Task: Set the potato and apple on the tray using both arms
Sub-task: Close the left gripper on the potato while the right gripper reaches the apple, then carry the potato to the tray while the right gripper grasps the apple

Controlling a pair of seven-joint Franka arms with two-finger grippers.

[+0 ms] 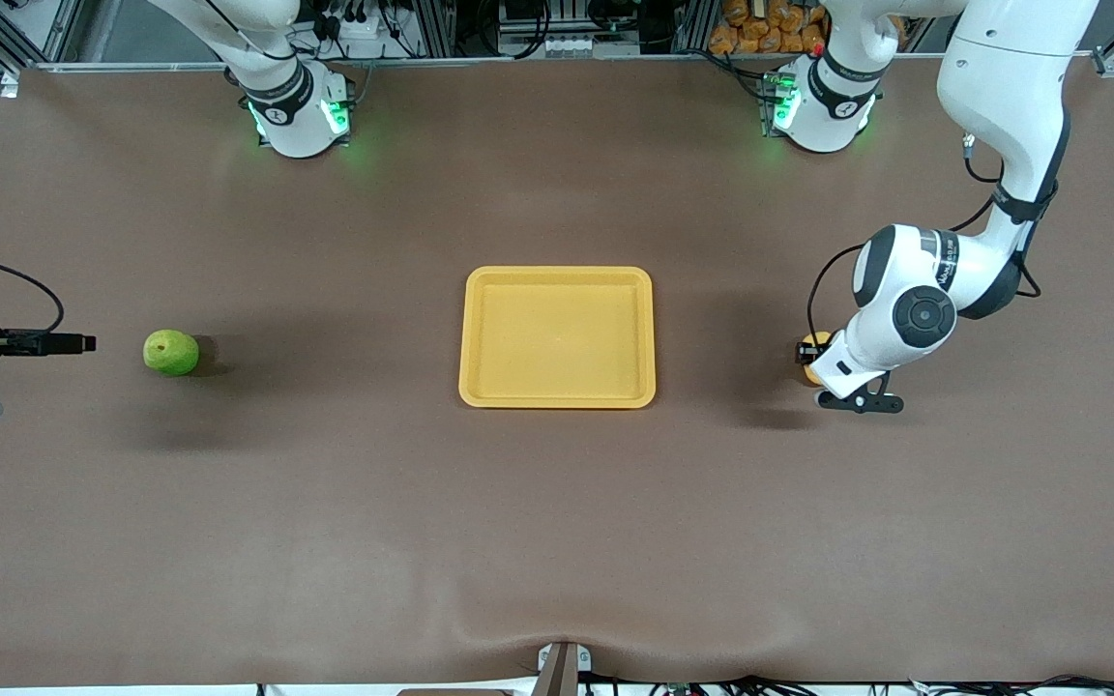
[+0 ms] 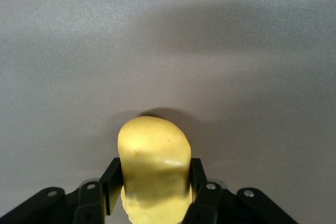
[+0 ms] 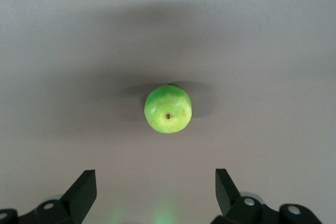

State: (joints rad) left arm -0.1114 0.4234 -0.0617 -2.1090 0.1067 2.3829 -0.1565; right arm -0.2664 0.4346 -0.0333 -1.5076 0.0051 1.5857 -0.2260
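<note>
The yellow-orange tray (image 1: 480,338) lies empty in the middle of the table. The green apple (image 1: 170,352) sits on the table toward the right arm's end, and it also shows in the right wrist view (image 3: 168,108). My right gripper (image 1: 83,342) is high beside the apple, open and apart from it; its fingers (image 3: 84,190) stand wide in the right wrist view (image 3: 155,187). The pale-yellow potato (image 2: 154,156) is between the fingers of my left gripper (image 2: 154,182), which is shut on it. In the front view the left gripper (image 1: 808,356) largely hides the potato (image 1: 816,340), toward the left arm's end.
The brown table mat stretches around the tray. Both arm bases with green lights (image 1: 296,111) (image 1: 813,106) stand along the table's back edge. A small metal bracket (image 1: 562,667) sits at the table's edge nearest the front camera.
</note>
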